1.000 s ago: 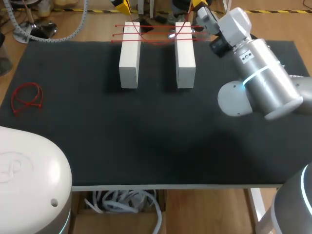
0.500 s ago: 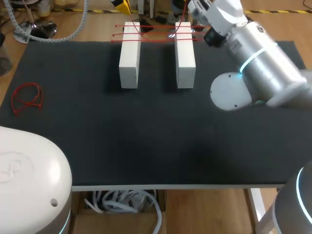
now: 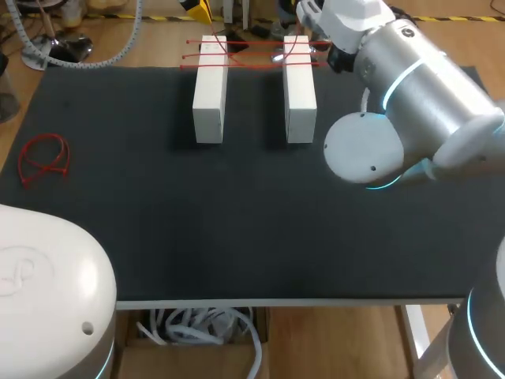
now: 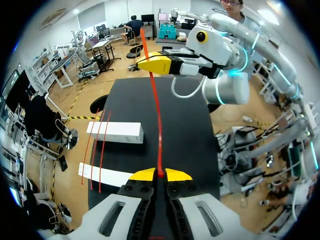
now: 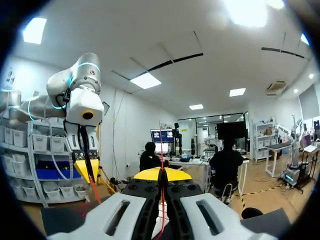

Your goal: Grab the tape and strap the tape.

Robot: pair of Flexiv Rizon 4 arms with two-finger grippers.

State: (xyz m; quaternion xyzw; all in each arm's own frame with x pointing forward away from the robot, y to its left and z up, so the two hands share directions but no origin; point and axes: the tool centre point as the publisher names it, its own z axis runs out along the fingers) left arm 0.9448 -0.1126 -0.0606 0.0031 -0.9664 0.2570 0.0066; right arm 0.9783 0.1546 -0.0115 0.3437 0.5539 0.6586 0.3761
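The left pincer (image 4: 160, 174) is gripping one end of a strand of red tape (image 4: 157, 120), its yellow tips pressed together on it from both sides. The right pincer (image 5: 161, 173) is clamping the other end in the same way, with the thin red line showing between its closed tips. The strand is hanging slack between the two pincers along the far edge of the worktop (image 3: 237, 221), just past the far ends of the two white blocks.

The left block (image 3: 209, 99) and the right block (image 3: 300, 95) are lying side by side near the far edge, parallel and apart, with bare worktop between them. Several laid strands (image 3: 252, 55) of red tape are already running across the far ends of both blocks, reaching a little beyond each outer side.

The right arm (image 3: 410, 87) is coming in from the right edge and leaning over the far right corner, its wrist hanging past the right block. The left arm's yellow tip is poking in just beyond the far edge, behind the left block.

A spare loop (image 3: 43, 158) of red tape is lying by the left edge of the worktop, well apart from the blocks.
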